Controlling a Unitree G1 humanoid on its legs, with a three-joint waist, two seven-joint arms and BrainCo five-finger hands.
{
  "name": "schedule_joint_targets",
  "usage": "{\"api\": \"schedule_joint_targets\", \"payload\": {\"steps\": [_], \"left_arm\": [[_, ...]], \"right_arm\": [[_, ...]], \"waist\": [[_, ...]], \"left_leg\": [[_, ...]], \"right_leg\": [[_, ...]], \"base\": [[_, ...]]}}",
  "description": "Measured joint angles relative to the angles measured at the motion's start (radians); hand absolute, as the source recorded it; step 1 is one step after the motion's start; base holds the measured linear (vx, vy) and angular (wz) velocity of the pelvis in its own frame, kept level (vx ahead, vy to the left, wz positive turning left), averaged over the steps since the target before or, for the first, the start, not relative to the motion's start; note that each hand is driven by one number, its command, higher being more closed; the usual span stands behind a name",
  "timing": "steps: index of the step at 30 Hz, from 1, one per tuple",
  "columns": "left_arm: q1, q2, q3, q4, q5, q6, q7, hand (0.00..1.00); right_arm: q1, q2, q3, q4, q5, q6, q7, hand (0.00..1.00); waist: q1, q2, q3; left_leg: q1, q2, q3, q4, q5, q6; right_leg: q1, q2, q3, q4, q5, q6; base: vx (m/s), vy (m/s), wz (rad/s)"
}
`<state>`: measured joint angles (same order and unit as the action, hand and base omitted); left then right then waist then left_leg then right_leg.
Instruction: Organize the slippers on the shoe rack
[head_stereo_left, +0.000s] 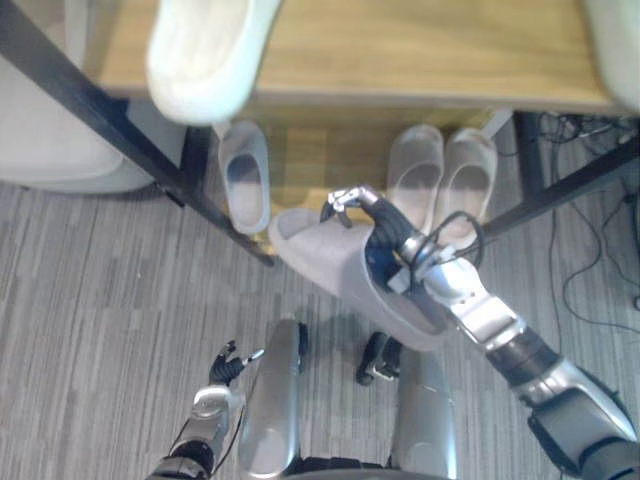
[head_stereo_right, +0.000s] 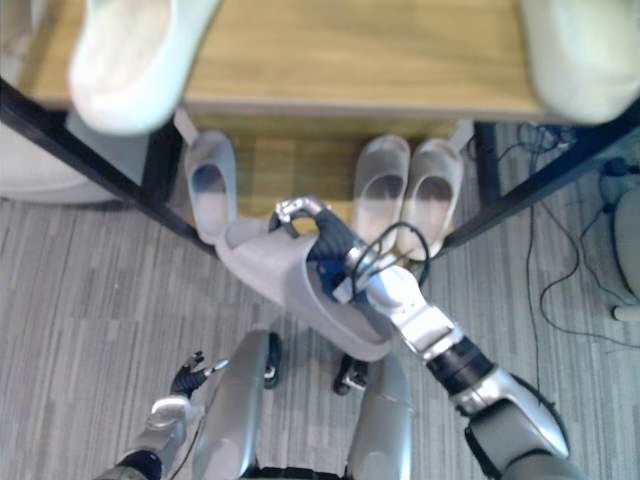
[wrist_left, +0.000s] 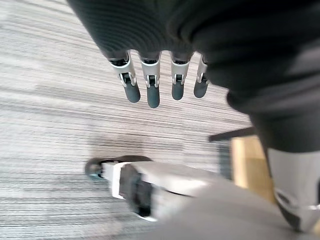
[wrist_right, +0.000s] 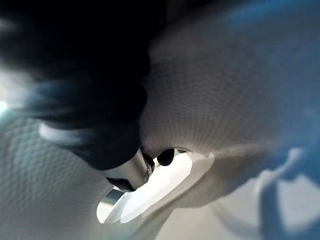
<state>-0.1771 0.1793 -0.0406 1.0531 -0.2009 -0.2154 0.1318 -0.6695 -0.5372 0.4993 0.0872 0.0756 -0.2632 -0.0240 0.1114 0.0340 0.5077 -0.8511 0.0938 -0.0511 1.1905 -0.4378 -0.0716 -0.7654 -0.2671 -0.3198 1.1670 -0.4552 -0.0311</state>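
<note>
My right hand (head_stereo_left: 380, 222) is shut on a grey slipper (head_stereo_left: 315, 255), its fingers hooked over the slipper's edge and the slipper wrapped around the wrist. It hangs just in front of the shoe rack's lower wooden shelf (head_stereo_left: 330, 150). The right wrist view looks into the grey slipper's fabric (wrist_right: 210, 90). On that lower shelf lies a single grey slipper (head_stereo_left: 245, 175) at the left and a pale pair (head_stereo_left: 442, 178) at the right. A white slipper (head_stereo_left: 205, 55) rests on the upper shelf (head_stereo_left: 420, 50). My left hand (head_stereo_left: 225, 365) hangs low at the lower left, fingers (wrist_left: 150, 87) straight and empty.
The rack's black frame legs (head_stereo_left: 110, 125) slant down on both sides of the lower shelf. Another pale slipper (head_stereo_left: 615, 40) sits at the upper shelf's right end. A white bulky object (head_stereo_left: 50, 150) stands at the left, and cables (head_stereo_left: 590, 230) lie on the carpet at the right.
</note>
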Motion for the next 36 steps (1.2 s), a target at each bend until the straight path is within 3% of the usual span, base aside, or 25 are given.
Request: {"api": "schedule_joint_targets", "payload": {"steps": [7, 18, 22, 30, 36], "left_arm": [[-0.002, -0.058, 0.127, -0.064, -0.028, 0.011, 0.024, 0.00], [-0.024, -0.102, 0.179, -0.180, -0.039, 0.012, 0.064, 0.00], [-0.039, -0.106, 0.178, -0.200, -0.039, 0.013, 0.080, 0.00], [-0.053, -0.113, 0.179, -0.200, -0.042, 0.015, 0.099, 0.00], [-0.070, -0.116, 0.179, -0.198, -0.067, 0.015, 0.112, 0.00]], "right_arm": [[-0.106, 0.102, -0.094, 0.009, -0.162, 0.024, -0.146, 1.00], [-0.289, 0.231, -0.312, 0.054, -0.353, 0.167, -0.364, 1.00], [-0.356, 0.266, -0.388, 0.154, -0.384, 0.227, -0.421, 1.00], [-0.465, 0.304, -0.459, 0.338, -0.391, 0.299, -0.493, 1.00], [-0.546, 0.340, -0.464, 0.426, -0.394, 0.311, -0.535, 1.00]], "waist": [[0.037, -0.013, 0.022], [0.085, -0.018, 0.024], [0.101, -0.018, 0.024], [0.117, -0.019, 0.024], [0.123, -0.021, 0.023]], "left_leg": [[-0.214, 0.005, -0.030, 0.192, -0.048, -0.006], [-0.418, -0.017, -0.082, 0.327, -0.050, -0.037], [-0.443, -0.023, -0.102, 0.332, -0.044, -0.050], [-0.484, -0.041, -0.128, 0.325, -0.034, -0.066], [-0.505, -0.051, -0.142, 0.314, -0.024, -0.078]], "right_leg": [[-0.196, -0.033, -0.004, 0.196, -0.061, -0.025], [-0.360, -0.093, -0.040, 0.356, -0.120, -0.047], [-0.370, -0.099, -0.060, 0.367, -0.127, -0.051], [-0.389, -0.106, -0.085, 0.366, -0.135, -0.053], [-0.403, -0.110, -0.099, 0.364, -0.142, -0.050]], "base": [[-0.08, -0.020, 0.00], [-0.02, -0.018, 0.09], [-0.01, -0.045, 0.12], [0.01, -0.027, 0.08], [0.01, -0.019, 0.07]]}}
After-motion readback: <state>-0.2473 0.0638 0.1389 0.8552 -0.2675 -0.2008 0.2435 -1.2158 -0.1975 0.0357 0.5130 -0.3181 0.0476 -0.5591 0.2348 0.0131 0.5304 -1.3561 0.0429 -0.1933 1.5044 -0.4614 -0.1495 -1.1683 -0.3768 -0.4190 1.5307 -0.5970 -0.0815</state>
